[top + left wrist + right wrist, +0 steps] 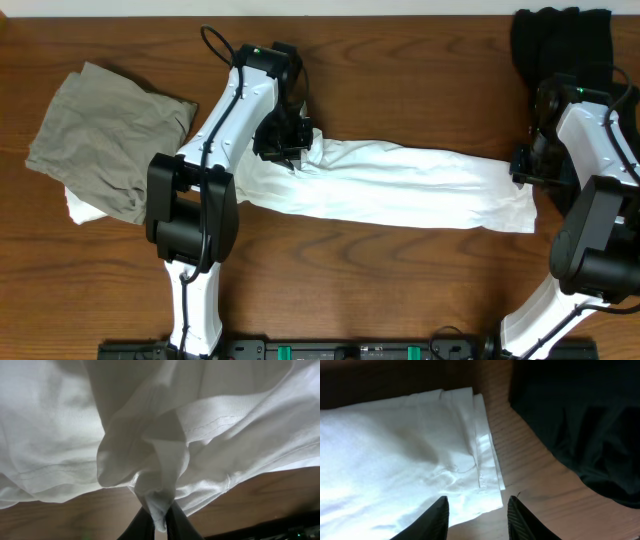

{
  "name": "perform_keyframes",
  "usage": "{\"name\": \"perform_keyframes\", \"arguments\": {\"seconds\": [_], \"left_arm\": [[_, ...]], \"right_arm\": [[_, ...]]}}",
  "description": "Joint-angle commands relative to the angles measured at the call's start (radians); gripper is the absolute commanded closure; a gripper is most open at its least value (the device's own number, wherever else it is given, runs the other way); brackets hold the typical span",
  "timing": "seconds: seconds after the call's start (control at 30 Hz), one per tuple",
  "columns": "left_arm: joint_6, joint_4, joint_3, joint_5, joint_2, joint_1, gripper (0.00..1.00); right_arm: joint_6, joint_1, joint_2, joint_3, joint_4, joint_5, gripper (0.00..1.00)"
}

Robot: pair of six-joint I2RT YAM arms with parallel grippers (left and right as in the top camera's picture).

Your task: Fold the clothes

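Note:
The white T-shirt (400,185) lies folded into a long band across the middle of the table. My left gripper (285,150) is at its left end, shut on a bunched fold of the white T-shirt (165,475), which is pinched between the dark fingers (145,527). My right gripper (522,170) hovers at the band's right end, open, with the shirt's hem corner (485,485) lying flat on the table between and ahead of the fingers (437,520), nothing held. No print shows.
A grey-green garment (105,135) lies crumpled at the far left over a bit of white cloth (85,208). A black garment (560,45) is heaped at the back right, close beside the right gripper (477,517); its black cloth (580,425) nearly reaches the shirt's hem.

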Motion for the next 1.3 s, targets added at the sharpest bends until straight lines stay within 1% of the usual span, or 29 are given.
{"name": "perform_keyframes", "arguments": {"seconds": [0.0,0.27,0.4,0.47,0.53,1.07,1.13,1.17,1.27], "left_arm": [[-0.005,-0.008,-0.009,-0.006,0.000,0.002,0.89],[-0.005,-0.007,-0.009,-0.006,0.000,0.002,0.88],[-0.005,-0.006,-0.009,-0.006,0.000,0.002,0.88],[-0.005,-0.004,-0.009,-0.006,0.000,0.002,0.89],[-0.005,-0.003,-0.009,-0.006,0.000,0.002,0.89],[-0.005,-0.003,-0.009,-0.006,0.000,0.002,0.88],[-0.005,-0.003,-0.009,-0.006,0.000,0.002,0.89],[-0.005,-0.003,-0.009,-0.006,0.000,0.002,0.89],[-0.005,-0.003,-0.009,-0.006,0.000,0.002,0.89]], "right_arm": [[-0.011,-0.008,-0.021,-0.001,0.031,0.013,0.61],[-0.011,-0.008,-0.006,-0.035,0.160,-0.068,0.59],[-0.011,-0.008,0.006,-0.036,0.164,-0.088,0.61],[-0.011,-0.008,0.009,-0.037,0.169,-0.090,0.64],[-0.011,-0.008,0.011,-0.037,0.174,-0.092,0.65],[-0.019,-0.009,0.060,-0.038,0.190,-0.089,0.63],[-0.019,-0.010,0.060,-0.038,0.190,-0.085,0.62],[-0.019,-0.010,0.060,-0.038,0.190,-0.080,0.57],[-0.019,-0.015,0.060,-0.038,0.194,-0.028,0.54]]}}
